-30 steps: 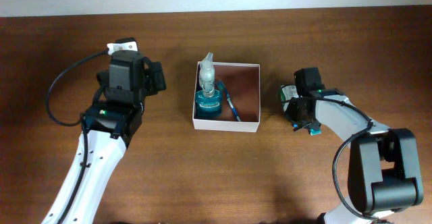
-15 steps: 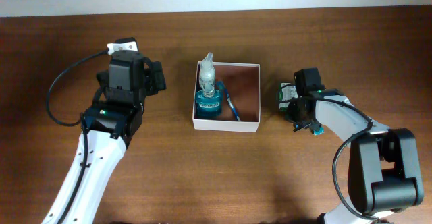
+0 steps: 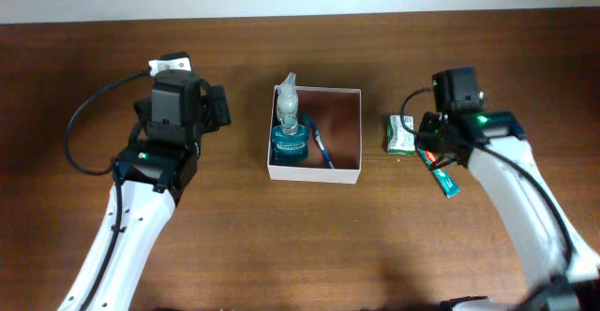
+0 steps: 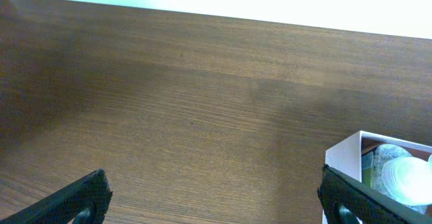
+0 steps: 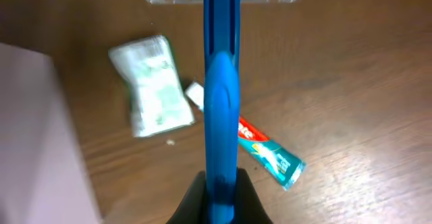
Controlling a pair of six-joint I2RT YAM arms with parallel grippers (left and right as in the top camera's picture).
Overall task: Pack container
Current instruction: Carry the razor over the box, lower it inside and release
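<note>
Right wrist view: the right gripper (image 5: 220, 196) is closed down narrow on a blue razor (image 5: 221, 96), with both fingers (image 5: 192, 200) pressed against the lower end of its handle. The handle runs straight up the frame and ends in a clear head at the top edge. The razor is held above the table (image 5: 351, 69), touching nothing else. Below it lie a green-and-white carton (image 5: 155, 86) and, just beside it, a toothpaste tube (image 5: 270, 155) set at an angle. A white wall of the container (image 5: 34, 143) shows at the left edge of this view.

From overhead, the container (image 3: 314, 173) sits at the middle of the table between the two arms. The carton (image 3: 401, 135) is just off its right side, apart from the wall. A clear bottle (image 3: 289, 97) and a teal bottle (image 3: 290, 144) stand against the container's left wall, with a thin blue item (image 3: 323, 150) lying next to them. The right half of the reddish-brown floor is bare.

Left wrist view: the left gripper (image 4: 212, 187) is spread wide, its two fingers (image 4: 77, 197) at opposite corners of the frame, with only bare wood between them. It holds nothing, and the container's corner (image 4: 347, 158) is close to its right finger.
</note>
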